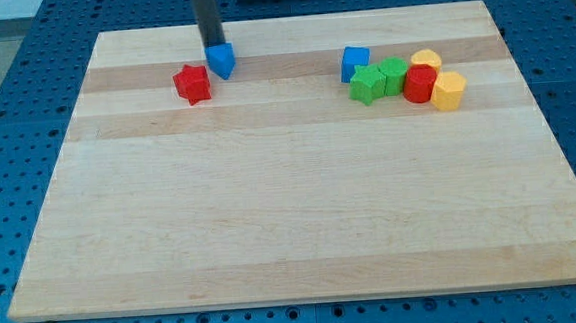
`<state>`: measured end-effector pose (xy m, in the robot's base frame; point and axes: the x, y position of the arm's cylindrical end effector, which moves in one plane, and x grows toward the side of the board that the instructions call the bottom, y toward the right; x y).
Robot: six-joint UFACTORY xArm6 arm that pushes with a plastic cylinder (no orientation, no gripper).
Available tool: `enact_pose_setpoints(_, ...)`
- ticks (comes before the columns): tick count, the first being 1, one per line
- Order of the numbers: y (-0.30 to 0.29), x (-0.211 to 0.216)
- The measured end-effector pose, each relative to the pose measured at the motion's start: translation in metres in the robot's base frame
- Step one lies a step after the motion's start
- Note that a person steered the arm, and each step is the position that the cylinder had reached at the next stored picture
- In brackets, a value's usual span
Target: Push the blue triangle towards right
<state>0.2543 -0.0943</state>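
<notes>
A: Report any readable markings.

B: No brand, label or writing can be read on any item in the camera view.

A: Item count?

B: One wooden board (302,231) on a blue perforated table (4,109). Eight blocks in total: two blue, two red, two green, two yellow.

A: Location of the task item?

B: The blue triangle (222,60) lies near the view's top, left of centre. A red star-shaped block (192,84) sits just beside it, toward the view's lower left.

A: Remaining blocks?

B: Clustered at the view's upper right: blue cube (355,63), green star-shaped block (366,84), second green block (394,75), red cylinder (421,84), yellow block (426,61) behind it, yellow hexagonal block (449,91).

A: Tool status?

B: There are no jaws; the arm ends in a rod and holds nothing. My tip (213,48) stands at the triangle's far edge, apparently touching it.
</notes>
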Motion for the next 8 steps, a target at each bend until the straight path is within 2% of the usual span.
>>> enact_pose_setpoints(1,0.030,0.001)
enact_pose_setpoints(2,0.025,0.001)
enact_pose_setpoints(3,-0.001,-0.017)
enact_pose_setpoints(4,-0.034,-0.017)
enact_pose_setpoints(5,-0.050,-0.003)
enact_pose_setpoints(7,-0.042,0.029)
enact_pose_setpoints(8,-0.035,0.032)
